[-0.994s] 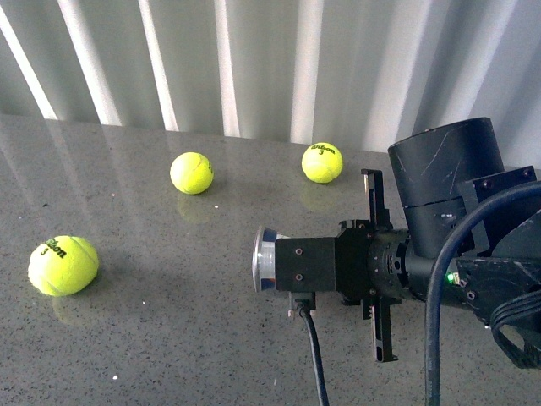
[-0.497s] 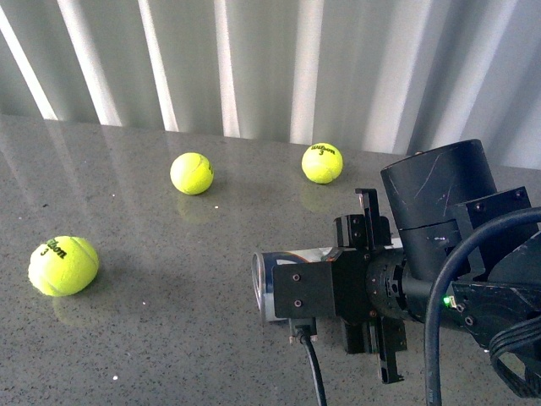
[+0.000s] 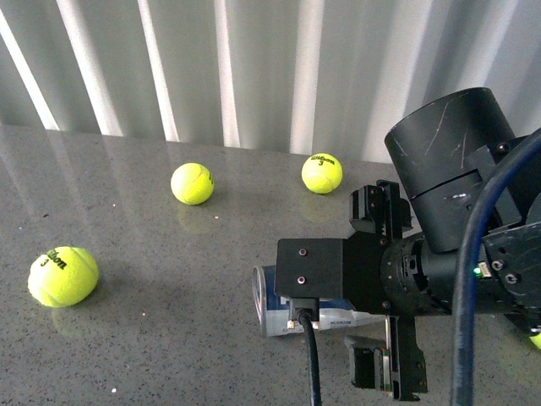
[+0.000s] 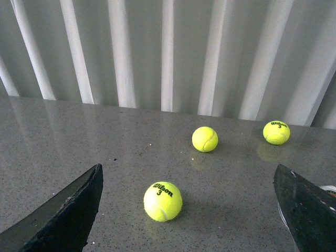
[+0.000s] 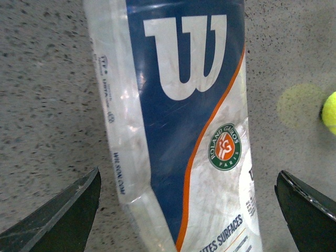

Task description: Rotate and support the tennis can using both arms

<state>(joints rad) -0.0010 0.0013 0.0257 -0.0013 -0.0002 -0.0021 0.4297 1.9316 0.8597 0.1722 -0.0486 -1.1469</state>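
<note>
Right gripper [image 5: 187, 173]: fingers were recorded wide apart, one on either side of the tennis can [image 5: 178, 105]. Neither was seen touching it, and nothing was held. Left gripper [image 4: 188, 169]: likewise spread wide and empty, with no can between its fingers.

In the front view the can was noted lying on its side on the grey table [image 3: 152, 347]. Its silver rim [image 3: 259, 298] was turned toward 9 o'clock and its body ran under the right wrist toward 3 o'clock. From the rim, a tennis ball [image 3: 63, 276] was logged at 9 o'clock, a second ball [image 3: 192, 183] at 11 o'clock and a third ball [image 3: 322, 172] at 1 o'clock.

Handling, as judged:
- The thin clear wall was taken to be light and easily dented.
- The glossy label was taken to be slippery.
- The round body was taken as prone to roll.

A moderate grasp across the labelled mid-body was considered best. Support from the other arm was thought better placed near the stiffer metal rim.
</note>
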